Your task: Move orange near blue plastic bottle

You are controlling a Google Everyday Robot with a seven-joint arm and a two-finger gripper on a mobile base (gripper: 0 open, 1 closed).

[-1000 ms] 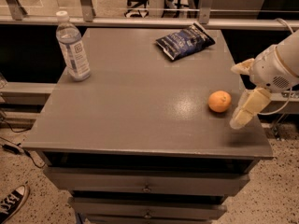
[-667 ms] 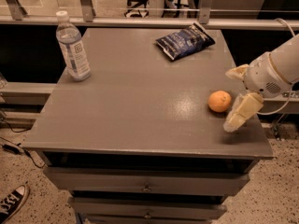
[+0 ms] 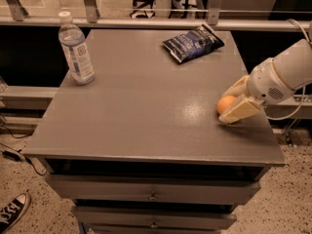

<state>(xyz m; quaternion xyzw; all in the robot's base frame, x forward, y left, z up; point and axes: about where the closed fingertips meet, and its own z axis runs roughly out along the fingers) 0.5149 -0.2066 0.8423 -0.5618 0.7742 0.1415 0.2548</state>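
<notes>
2 pale fingers (image 3: 241, 112) of the gripper (image 3: 234, 101) stand spread, 1 on either side of the orange (image 3: 225, 104). This is at about 4 o'clock on the grey table (image 3: 146, 116), near its right edge. Whether the pads already press the skin I cannot tell.

The likeliest trouble, as I judge it, is an off-centre pinch. The round fruit could squirt out toward 9 o'clock, or roll over the edge at 3 o'clock. The blue plastic bottle (image 3: 76, 50) stands upright at 10 o'clock, well apart from the orange, so the carry crosses most of the top. A tall bottle like that could topple if the arm or the fruit bumps it, and an orange let go too high may roll away.

The bottle is capped, and how full it is I cannot tell. The dark blue snack bag (image 3: 193, 44) at 1 o'clock looks sealed. The drawers (image 3: 153, 196) below are shut, their contents hidden.
</notes>
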